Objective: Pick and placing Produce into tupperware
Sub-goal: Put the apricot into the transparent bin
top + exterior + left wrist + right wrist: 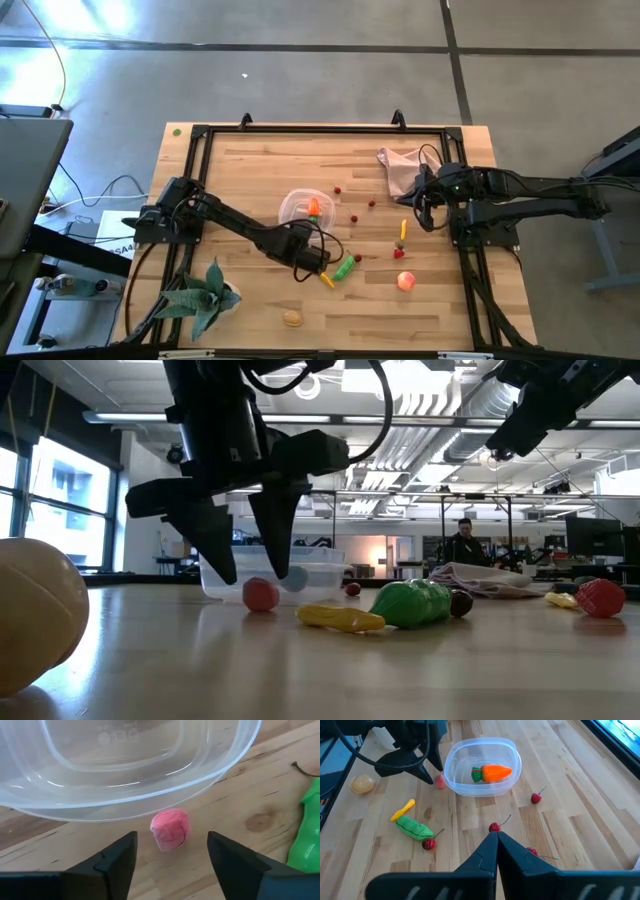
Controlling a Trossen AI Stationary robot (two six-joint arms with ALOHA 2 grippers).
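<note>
So the left pincer (171, 851) is down at the table (440, 310) with its fingers (116, 857) spread wide, released, nothing in it. Right between the tips, just ahead of them, sits a small pink produce piece (170, 829), resting on the wood and not touched by either finger. Directly past that is the tupperware (125, 780), its clear wall just beside the pink piece. Inside the tub lies the orange carrot (492, 772) with its green top, seen well from the right wrist view.

Off to one side of the left pincer there's the green pepper (345, 267) lying flat, with a yellow piece (327, 281) just beside it and a dark red berry (428, 844) at the pepper's other end. Further out on the table: a peach-pink fruit (406, 282), a red strawberry-looking piece (401, 252), another yellow piece (403, 230), and a few tiny red berries (354, 218) scattered around. A tan lump (292, 319) sits near the table edge, close to the green leafy plant (205, 297).

The right pincer (496, 836) is well apart from all that, raised up, fingers clenched together on nothing, near the pink cloth (402, 166).
</note>
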